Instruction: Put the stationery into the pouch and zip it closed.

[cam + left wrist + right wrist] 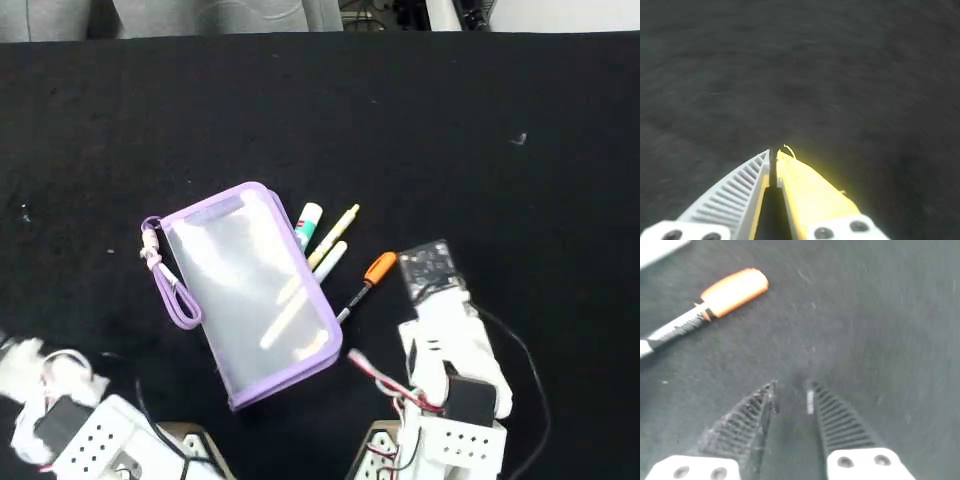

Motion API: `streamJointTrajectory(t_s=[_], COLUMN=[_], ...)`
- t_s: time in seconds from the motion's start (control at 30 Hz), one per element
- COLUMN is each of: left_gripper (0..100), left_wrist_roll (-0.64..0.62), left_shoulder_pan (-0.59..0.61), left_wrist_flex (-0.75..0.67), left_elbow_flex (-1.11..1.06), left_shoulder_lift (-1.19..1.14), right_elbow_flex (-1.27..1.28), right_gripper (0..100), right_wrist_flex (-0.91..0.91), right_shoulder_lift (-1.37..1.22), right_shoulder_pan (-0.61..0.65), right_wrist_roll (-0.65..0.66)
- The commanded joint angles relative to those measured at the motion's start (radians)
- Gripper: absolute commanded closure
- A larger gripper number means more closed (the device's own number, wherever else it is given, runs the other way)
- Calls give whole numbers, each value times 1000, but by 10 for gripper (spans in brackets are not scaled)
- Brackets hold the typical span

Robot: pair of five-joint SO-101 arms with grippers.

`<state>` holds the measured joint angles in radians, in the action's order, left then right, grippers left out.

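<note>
The pouch point(245, 290), clear with lilac trim, lies flat and slanted, its looped wrist strap point(172, 290) at the far left corner. Pale sticks, possibly pens, show faintly through it. Against its right edge lie a white tube point(308, 220), a yellow pen point(338, 228) and a white pen point(331, 258). An orange-capped pen point(368, 280) lies just beside them.

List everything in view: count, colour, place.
pouch: one, clear with purple trim, left of table centre, strap loop at its far-left corner.
white-teal marker: one, at the pouch's right edge.
yellow pen: one, beside the marker.
white pen: one, beside the yellow pen.
orange-capped pen: one, on the table between pouch and right arm.
table: one, black.
left pincer: shut, over bare table.
right pincer: slightly open, near the orange cap.
</note>
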<state>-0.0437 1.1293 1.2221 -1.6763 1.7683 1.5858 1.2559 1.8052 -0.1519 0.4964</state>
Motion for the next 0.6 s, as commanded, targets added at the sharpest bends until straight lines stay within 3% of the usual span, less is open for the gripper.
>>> streamJointTrajectory(t_s=[0.0,0.17,0.33,0.57], left_gripper=[968,969,969,967], left_wrist_roll=[-5,-5,-5,-5], left_shoulder_pan=[145,384,381,380], left_wrist_flex=[-83,-95,-41,-14], left_elbow_flex=[-27,-27,-27,-27], left_shoulder_lift=[5,3,3,3], right_elbow_flex=[-110,-203,-412,-888], right_gripper=[834,832,832,832], right_wrist_flex=[-25,-61,-103,-135], right_shoulder_lift=[77,73,-77,-697], right_shoulder_pan=[178,373,508,710], right_wrist_roll=[-12,-95,-199,-404])
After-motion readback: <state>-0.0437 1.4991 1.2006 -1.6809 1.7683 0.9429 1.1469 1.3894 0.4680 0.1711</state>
